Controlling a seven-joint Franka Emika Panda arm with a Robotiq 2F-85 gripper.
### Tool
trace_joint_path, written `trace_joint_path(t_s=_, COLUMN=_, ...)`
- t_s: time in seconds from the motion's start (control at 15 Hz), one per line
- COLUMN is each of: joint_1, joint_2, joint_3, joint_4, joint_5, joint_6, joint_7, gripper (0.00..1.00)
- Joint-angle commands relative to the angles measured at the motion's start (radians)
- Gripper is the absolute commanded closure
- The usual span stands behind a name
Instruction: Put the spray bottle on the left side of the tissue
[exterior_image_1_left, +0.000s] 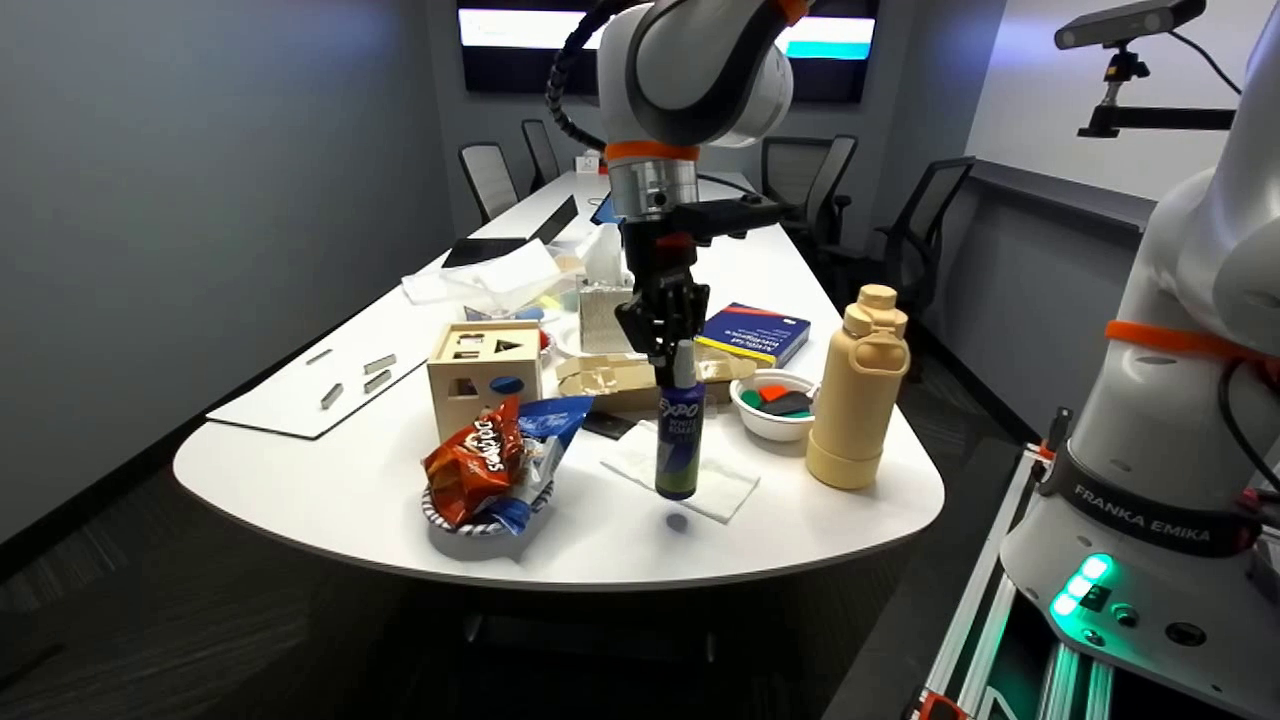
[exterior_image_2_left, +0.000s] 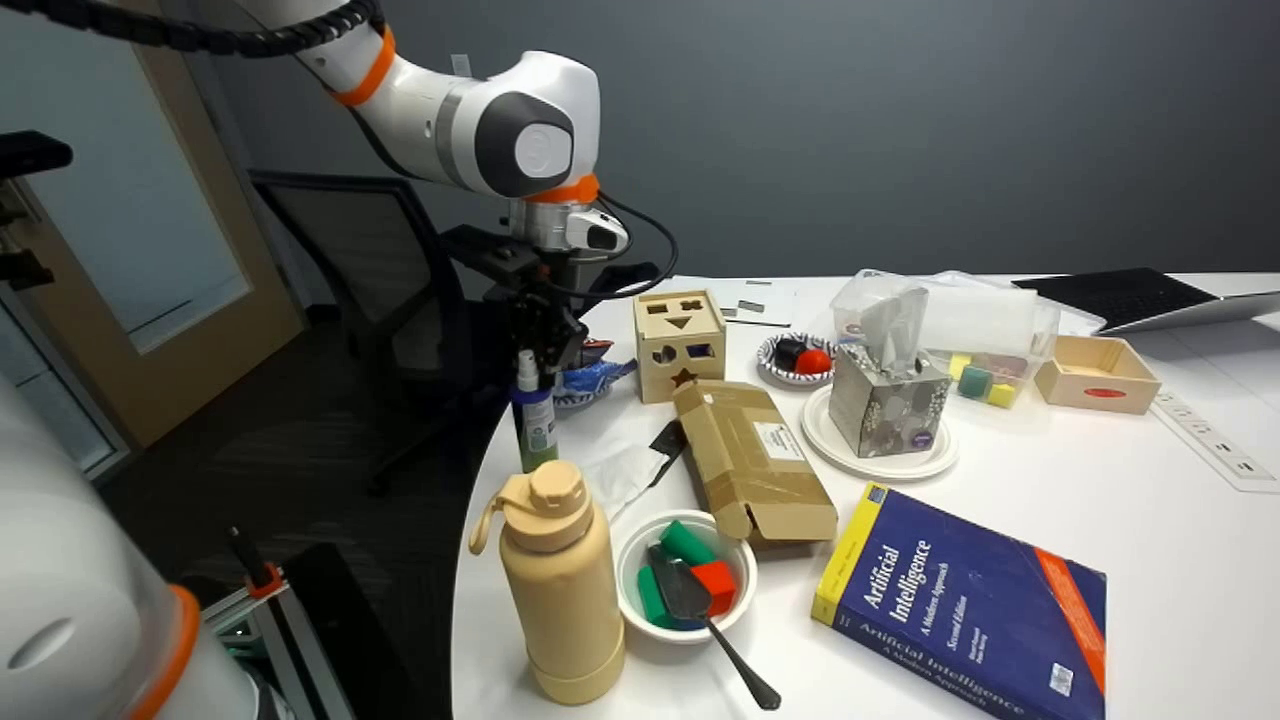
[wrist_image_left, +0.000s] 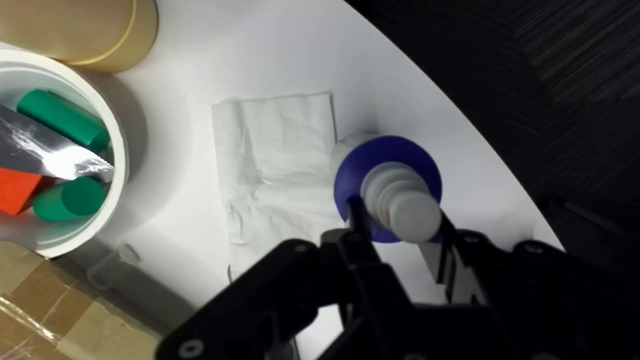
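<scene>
Grey walls (exterior_image_1_left: 250, 170), white table (exterior_image_1_left: 330, 500), dark floor (exterior_image_1_left: 200, 630)

Orange bands (exterior_image_2_left: 565, 191) ring the white robot arm (exterior_image_2_left: 420, 105).

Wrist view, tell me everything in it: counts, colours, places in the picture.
table: 1, white, most of view
tissue: 1, white, flat on table, centre
spray bottle: 1, purple and white, raised, right of tissue
bowl: 1, white, left edge
cylinders: 2, green, in bowl
block: 1, red, in bowl
utensil: 1, silvery, in bowl
big bottle: 1, tan, upper left
cardboard box: 1, brown, lower left
small piece: 1, transparent, near cardboard box
floor: 1, dark, right
gripper: 1, black, bottom, closed on spray bottle
</scene>
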Motion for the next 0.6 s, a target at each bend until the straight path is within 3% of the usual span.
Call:
trace_joint_path(t_s=0.0, joint_1=0.031, joint_2=0.024, joint_3=0.03, joint_4=0.01, joint_5=0.01, joint_6=0.034, joint_7=-0.034, gripper=0.93)
trace_joint_path(t_s=0.53, joint_1=0.072, joint_2=0.134, joint_3=0.065, joint_4=0.075, joint_5=-0.043, joint_6=0.073, joint_7=-0.044, gripper=0.93)
